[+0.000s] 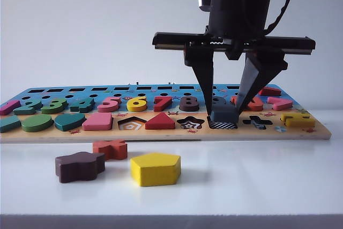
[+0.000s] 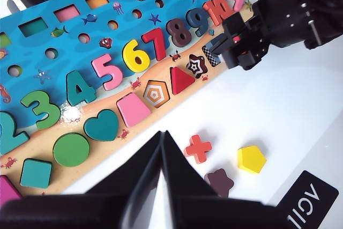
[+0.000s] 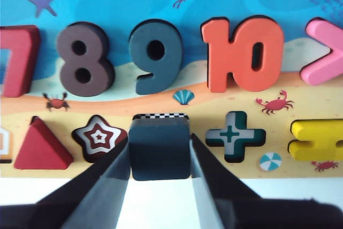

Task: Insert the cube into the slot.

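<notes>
One puzzle board [image 1: 161,132], numbers and shapes seated. Right gripper [image 3: 159,156], over the board's front edge, clamps the cube [image 3: 159,148] tilted above the checkered slot [image 1: 222,125]. Left gripper [image 2: 161,156], pinched together, empty, hangs over the white table [image 1: 257,175].

Navy cube [image 3: 159,148] tilted over checkerboard slot [image 3: 161,116], partly covering it, not seated.
</notes>
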{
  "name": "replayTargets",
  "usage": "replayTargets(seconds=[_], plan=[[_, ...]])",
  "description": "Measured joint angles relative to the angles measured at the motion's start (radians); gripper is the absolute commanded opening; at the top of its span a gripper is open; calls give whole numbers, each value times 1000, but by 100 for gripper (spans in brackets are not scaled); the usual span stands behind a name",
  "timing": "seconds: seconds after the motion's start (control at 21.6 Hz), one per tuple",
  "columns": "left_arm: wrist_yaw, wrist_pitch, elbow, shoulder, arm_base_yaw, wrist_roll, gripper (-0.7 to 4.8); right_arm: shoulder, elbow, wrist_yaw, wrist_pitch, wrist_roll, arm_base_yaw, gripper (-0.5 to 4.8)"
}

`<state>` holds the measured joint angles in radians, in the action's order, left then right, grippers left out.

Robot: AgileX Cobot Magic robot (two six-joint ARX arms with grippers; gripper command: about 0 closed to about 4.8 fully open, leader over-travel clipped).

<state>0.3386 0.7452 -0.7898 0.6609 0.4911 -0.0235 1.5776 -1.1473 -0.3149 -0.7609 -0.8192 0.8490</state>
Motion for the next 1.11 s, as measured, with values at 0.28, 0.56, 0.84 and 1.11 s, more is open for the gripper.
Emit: replayTargets(seconds=[0.28, 0.56, 0.84, 1.11], plan=[[0, 0, 0, 0, 0, 0, 17, 23, 0, 0, 9, 1, -2, 3], [0, 0, 0, 0, 0, 0, 17, 31, -1, 0, 14, 4, -2, 6], [0, 0, 0, 0, 0, 0, 17, 31, -1, -6, 14, 4, -2, 78], [0, 0, 0, 0, 0, 0, 17, 31, -1, -8, 14, 4, -2, 154]])
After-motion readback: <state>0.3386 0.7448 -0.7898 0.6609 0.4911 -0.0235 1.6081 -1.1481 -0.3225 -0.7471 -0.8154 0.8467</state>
